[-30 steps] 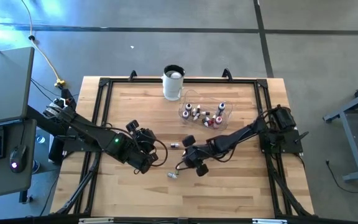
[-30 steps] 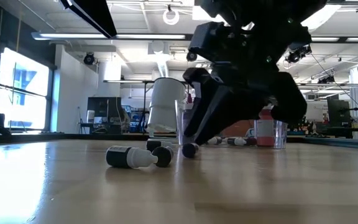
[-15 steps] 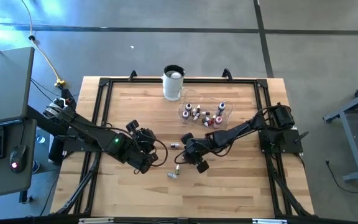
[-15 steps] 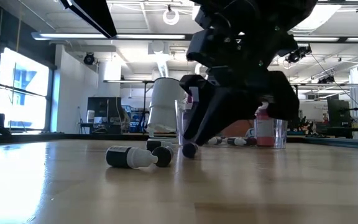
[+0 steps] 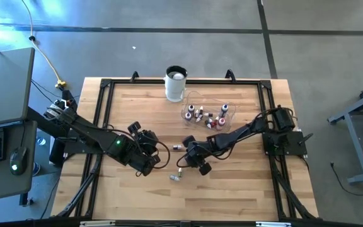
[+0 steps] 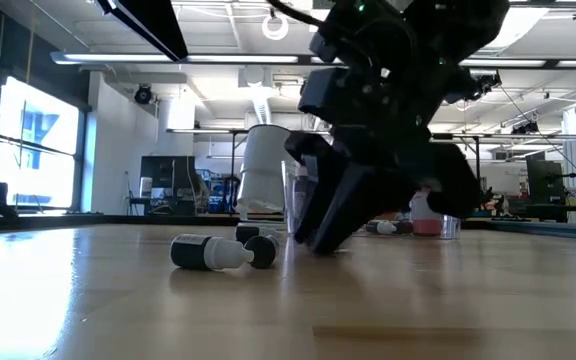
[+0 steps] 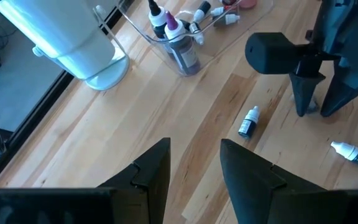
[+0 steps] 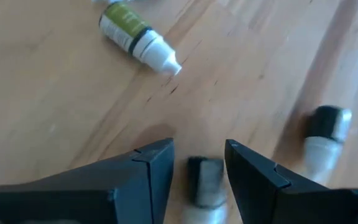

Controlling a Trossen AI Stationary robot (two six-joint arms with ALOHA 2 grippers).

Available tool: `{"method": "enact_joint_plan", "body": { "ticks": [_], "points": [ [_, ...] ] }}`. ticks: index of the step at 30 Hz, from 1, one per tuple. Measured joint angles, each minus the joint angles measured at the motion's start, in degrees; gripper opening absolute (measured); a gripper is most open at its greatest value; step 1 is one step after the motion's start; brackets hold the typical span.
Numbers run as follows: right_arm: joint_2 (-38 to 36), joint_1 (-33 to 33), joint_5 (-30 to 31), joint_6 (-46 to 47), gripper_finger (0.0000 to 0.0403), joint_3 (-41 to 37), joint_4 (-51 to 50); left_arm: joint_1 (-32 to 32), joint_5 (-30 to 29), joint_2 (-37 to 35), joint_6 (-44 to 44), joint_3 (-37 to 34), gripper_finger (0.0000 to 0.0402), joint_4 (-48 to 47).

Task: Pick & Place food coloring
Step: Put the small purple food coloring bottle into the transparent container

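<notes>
The wooden counter (image 5: 232,189) carries a tall white cup (image 5: 176,84) at twelve o'clock and a clear bowl (image 5: 208,115) of small bottles just toward one o'clock of centre. At centre the right gripper (image 5: 188,156) points down, its jaws open around a food coloring bottle (image 8: 205,182) lying between them. The left gripper (image 5: 158,156) waits toward nine o'clock, jaws parted and empty. Loose bottles (image 5: 175,178) lie nearby.

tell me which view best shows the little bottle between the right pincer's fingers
The right wrist view: the small dark bottle with a pale cap lies on the wood directly between the right pincer and its open fingers. In the left wrist view it is only a sliver at the fingertips; in the high and low views the arm hides it.
</notes>
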Motion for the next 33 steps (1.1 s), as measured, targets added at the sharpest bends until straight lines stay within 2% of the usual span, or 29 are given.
{"method": "enact_joint_plan", "body": {
  "ticks": [6, 13, 18, 23, 27, 33],
  "points": [
    [0.9, 0.0, 0.6, 0.8, 0.0138, 0.1, 0.9, 0.0, 0.0, 0.0, 0.0, 0.0, 0.0137, 0.1],
    [1.0, 0.1, 3.4, 15.5, 0.0138, 0.1, 0.3, 0.0, 0.1, 0.0, 0.0, 0.0, 0.0137, 0.1],
    [1.0, 1.4, 4.4, 20.1, 0.0138, 0.1, -0.4, 0.0, 0.1, 0.0, 0.0, 0.0, 0.0137, 0.1],
    [1.0, 3.6, 10.6, 20.4, 0.0134, 0.1, -2.5, 0.0, 0.1, 0.0, 0.0, 0.0, 0.0137, 0.0],
    [1.1, 4.7, 13.8, 23.3, 0.0112, 0.1, -2.7, 0.0, 0.1, 0.0, 0.0, 0.0, 0.0137, 0.1],
    [1.1, 4.7, 12.7, 27.5, 0.0068, 0.1, -2.8, 0.0, 0.1, 0.0, 0.0, 0.0, 0.0137, 0.1]
  ]
}}
